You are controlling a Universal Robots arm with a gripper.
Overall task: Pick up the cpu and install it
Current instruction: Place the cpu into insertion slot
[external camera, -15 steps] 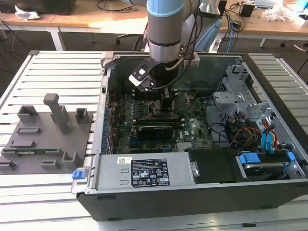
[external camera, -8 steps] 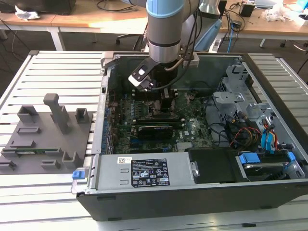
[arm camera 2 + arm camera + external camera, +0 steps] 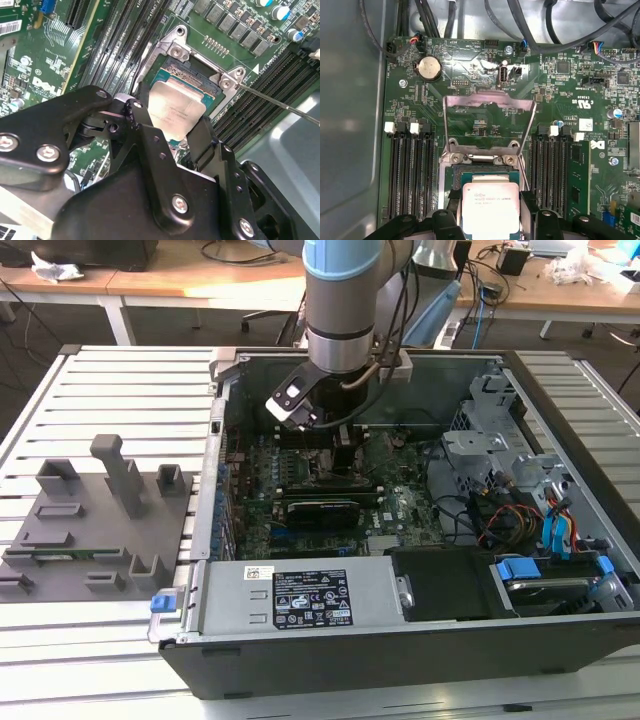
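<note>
Placement step: your gripper (image 3: 172,125), closed on the edges of the cpu (image 3: 490,207), holds it over the open socket (image 3: 485,176); seating calls for square, level alignment.

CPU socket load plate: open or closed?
Open. The load plate is swung back, clear of the socket, with the cpu over it.

This is a robotics lab set up in an office-like room. A robot arm (image 3: 345,290) stands over a slatted metal table (image 3: 120,380). On the table an open computer case (image 3: 400,660) lies with its motherboard (image 3: 470,65) bare, beside a grey moulded fixture tray (image 3: 90,530) of part holders. Behind the table run wooden desks (image 3: 200,280) strewn with cables (image 3: 235,252), and a wheeled chair base (image 3: 265,315) shows beneath them.
</note>
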